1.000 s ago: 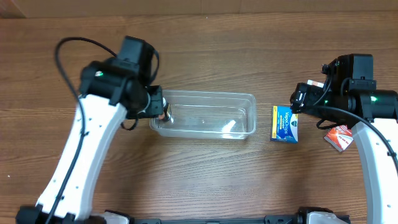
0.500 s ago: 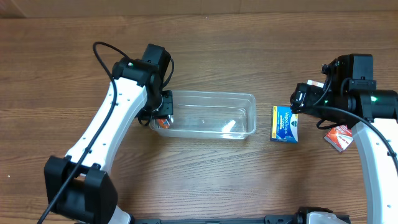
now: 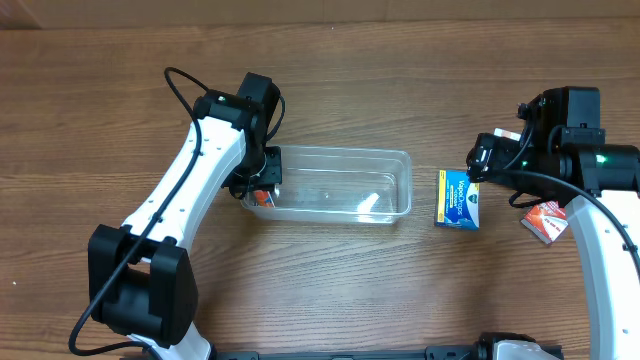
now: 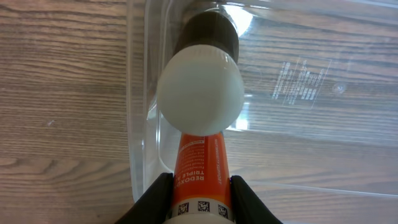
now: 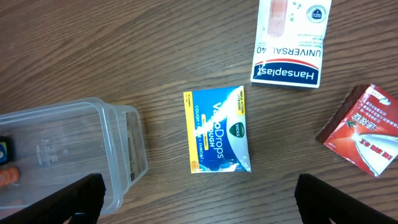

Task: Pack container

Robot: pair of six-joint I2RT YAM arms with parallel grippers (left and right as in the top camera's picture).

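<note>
— Where does the container (image 3: pixel 340 152) sit?

— On the wooden table (image 3: pixel 330 80), near the middle, lying long-side across between the two arms. It is a clear, shallow tub with rounded corners and a rim.

— And the left gripper (image 3: pixel 262 186)?

— It hangs over the container's end on the left arm's side. In the left wrist view its two dark fingers (image 4: pixel 154 200) are clamped on an orange tube (image 4: pixel 202 162) with a white cap (image 4: pixel 200 93). The cap points up, and the other end points down past the rim into the tub, close to the end wall. Whether the tube touches the floor of the tub cannot be told.

— What about the right gripper (image 3: pixel 478 160)?

— It is well apart from the tub, above the table on the other side. The right wrist view shows its fingers (image 5: pixel 81 194) spread wide with nothing between them.

— What lies below it?

— A blue cough-drop box (image 5: pixel 217 129) lies flat on the wood, near the container's right-hand end but not touching it. Farther out is a white Hansaplast box (image 5: pixel 289 40), and beside that a red packet (image 5: pixel 364 130), tilted at an angle. All three are outside the tub and apart from one another.
</note>
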